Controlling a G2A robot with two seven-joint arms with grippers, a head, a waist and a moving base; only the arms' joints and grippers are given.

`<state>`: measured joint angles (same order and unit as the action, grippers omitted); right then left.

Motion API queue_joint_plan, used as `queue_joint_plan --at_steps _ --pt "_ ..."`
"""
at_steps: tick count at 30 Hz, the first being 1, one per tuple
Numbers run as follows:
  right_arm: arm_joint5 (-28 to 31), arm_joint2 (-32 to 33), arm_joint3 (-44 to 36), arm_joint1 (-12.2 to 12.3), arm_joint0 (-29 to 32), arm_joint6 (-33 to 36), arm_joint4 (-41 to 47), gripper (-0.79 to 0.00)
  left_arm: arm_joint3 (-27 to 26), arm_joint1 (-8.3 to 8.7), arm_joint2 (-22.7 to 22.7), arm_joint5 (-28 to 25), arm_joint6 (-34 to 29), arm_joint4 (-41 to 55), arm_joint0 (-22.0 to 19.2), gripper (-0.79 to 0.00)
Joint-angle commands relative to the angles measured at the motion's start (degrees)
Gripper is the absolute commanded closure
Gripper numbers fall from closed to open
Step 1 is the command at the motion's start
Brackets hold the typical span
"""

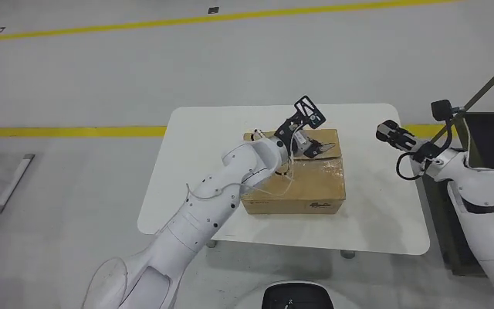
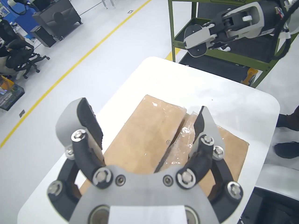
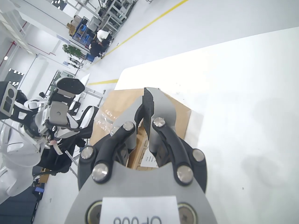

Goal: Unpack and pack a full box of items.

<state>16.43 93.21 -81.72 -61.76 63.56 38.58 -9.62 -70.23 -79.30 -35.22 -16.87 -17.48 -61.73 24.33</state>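
Observation:
A brown cardboard box [image 1: 297, 185] stands on the white table [image 1: 378, 224], its top flaps down and clear tape along the middle seam [image 2: 177, 136]. My left gripper [image 1: 313, 147] hovers just above the box top [image 2: 144, 138]. It is open, its fingers [image 2: 90, 120] spread either side of the seam, and holds nothing. My right gripper [image 1: 392, 134] hangs over the table to the right of the box, apart from it. It is shut and empty, as the right wrist view [image 3: 147, 96] shows with the box [image 3: 116, 106] beyond it.
A green cart [image 2: 210, 1] stands on the floor past the table's right end, behind my right gripper [image 2: 196, 40]. Bare tabletop [image 3: 233, 82] lies in front of and to the right of the box. A yellow floor line [image 1: 77, 131] runs behind the table.

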Motion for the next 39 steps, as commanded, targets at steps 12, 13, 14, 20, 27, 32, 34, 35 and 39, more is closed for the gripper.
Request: queue_joint_plan --at_steps 12,13,14,20,27,32,34,35,39 --pt "2.78 -4.45 -1.45 0.46 -1.47 18.35 12.94 -0.785 -13.71 7.29 -20.06 6.15 -15.40 -11.81 13.89 -0.785" --pt "2.50 -4.69 -1.37 0.57 -1.90 21.01 14.37 -0.785 -15.41 7.82 -21.72 6.78 -16.32 -12.88 15.74 -0.785" --pt "1.82 -4.92 -0.97 0.69 -2.38 23.52 15.67 -0.785 -17.05 8.29 -23.29 7.18 -17.43 -13.67 17.55 -0.785" --pt "-3.49 -7.03 1.80 1.09 -5.69 30.00 17.54 -0.785 -24.17 10.20 -30.42 9.77 -21.95 -18.84 26.33 -0.785" --pt "-3.82 -8.25 1.72 1.30 -7.32 28.92 13.25 -0.785 -26.75 10.63 -32.39 10.01 -23.05 -20.36 29.05 -0.785" --pt "-3.75 -8.15 1.03 1.24 -7.00 27.62 14.22 -0.785 -26.75 10.63 -32.39 10.01 -23.05 -20.36 29.05 -0.785" --pt "-3.81 -7.92 -0.59 1.31 -6.43 26.03 14.45 -0.785 -26.75 10.63 -32.39 10.01 -23.05 -20.36 29.05 -0.785" --pt "-4.14 -7.93 -1.37 1.37 -6.29 25.62 14.10 -0.785 -26.75 10.63 -32.39 10.01 -23.05 -20.36 29.05 -0.785" --pt "-5.28 -9.24 -2.97 1.38 -6.43 24.82 14.00 -0.225 -26.75 10.63 -32.39 10.01 -23.05 -20.36 29.05 -0.785"
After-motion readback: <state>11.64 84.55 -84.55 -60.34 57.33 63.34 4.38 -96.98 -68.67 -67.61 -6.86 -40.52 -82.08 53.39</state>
